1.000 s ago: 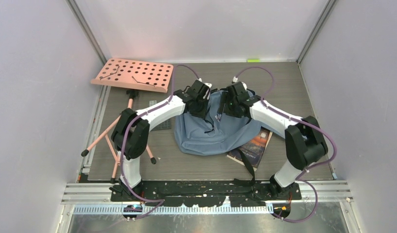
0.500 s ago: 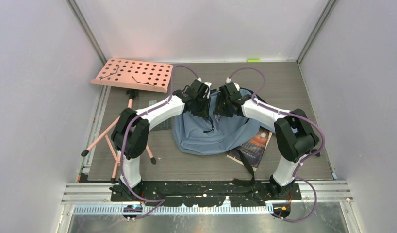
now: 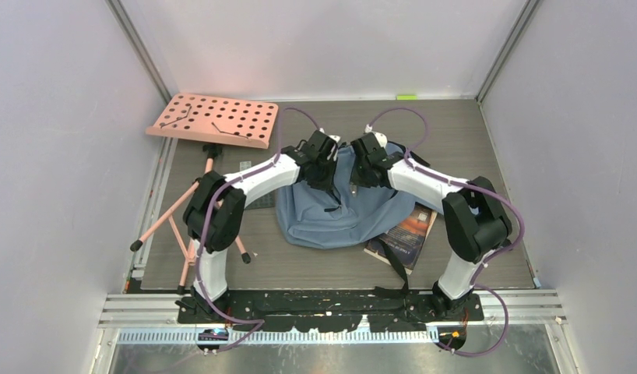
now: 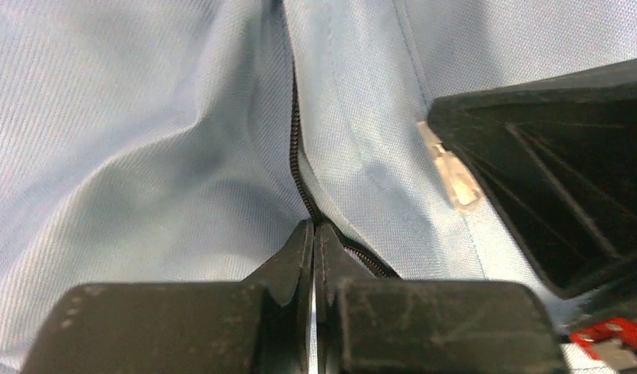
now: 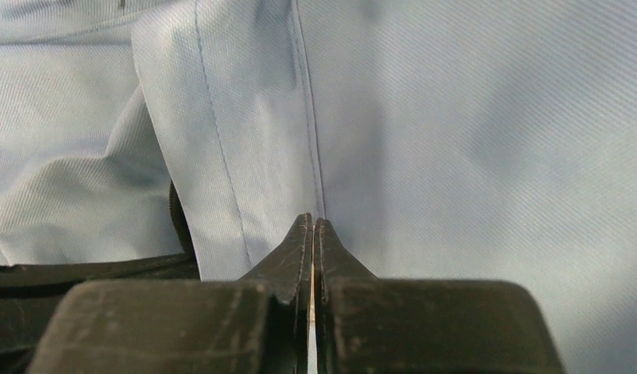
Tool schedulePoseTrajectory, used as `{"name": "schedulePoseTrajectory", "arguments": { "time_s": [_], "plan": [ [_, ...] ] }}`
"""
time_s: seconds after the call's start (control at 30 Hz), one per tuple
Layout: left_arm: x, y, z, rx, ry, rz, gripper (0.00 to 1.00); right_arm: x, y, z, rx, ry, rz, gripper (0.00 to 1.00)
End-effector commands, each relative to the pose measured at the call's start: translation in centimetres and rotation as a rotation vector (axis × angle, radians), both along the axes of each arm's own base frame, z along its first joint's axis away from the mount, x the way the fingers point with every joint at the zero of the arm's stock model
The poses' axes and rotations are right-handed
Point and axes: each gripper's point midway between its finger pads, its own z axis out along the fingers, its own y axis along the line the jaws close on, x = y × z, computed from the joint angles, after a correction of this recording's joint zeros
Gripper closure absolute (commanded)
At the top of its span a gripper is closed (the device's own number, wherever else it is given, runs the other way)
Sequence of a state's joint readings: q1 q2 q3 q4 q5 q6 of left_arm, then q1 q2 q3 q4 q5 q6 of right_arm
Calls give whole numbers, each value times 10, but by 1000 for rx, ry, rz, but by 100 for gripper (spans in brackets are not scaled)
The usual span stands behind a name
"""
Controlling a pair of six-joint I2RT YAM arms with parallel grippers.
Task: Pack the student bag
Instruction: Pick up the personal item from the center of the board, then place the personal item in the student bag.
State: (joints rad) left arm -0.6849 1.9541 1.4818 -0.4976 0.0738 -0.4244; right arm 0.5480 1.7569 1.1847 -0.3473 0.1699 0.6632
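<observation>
Grey tabletop (image 3: pixel 471 132) bears the student bag (image 3: pixel 331 218); left gripper (image 4: pixel 313 226) and right gripper (image 5: pixel 312 220) sit closed against its fabric, any pinch hidden.

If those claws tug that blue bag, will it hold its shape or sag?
Probably sags: the student bag lies slumped and creased. Cloth wrinkles near the shut left gripper, so it'd likely bunch, not slide.

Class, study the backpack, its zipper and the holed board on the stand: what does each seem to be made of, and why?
Backpack: woven cloth, matt blue-grey; a fine ribbed weave and soft folds show. Zipper: black coil teeth, probably plastic. Board: rigid pinkish sheet with punched holes, perhaps painted metal or plastic; unclear.
</observation>
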Motion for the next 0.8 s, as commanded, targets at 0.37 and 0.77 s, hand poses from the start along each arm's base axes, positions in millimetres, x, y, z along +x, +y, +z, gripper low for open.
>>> {"name": "schedulePoseTrajectory", "arguments": {
  "time_s": [0.37, 0.77],
  "plan": [
    [7, 20, 76, -140, -235, 124, 100, -21, 31, 98, 174, -180, 90, 99],
    [-2, 15, 87, -198, -222, 104, 100, -5, 62, 61, 144, -128, 119, 99]
  ]
}}
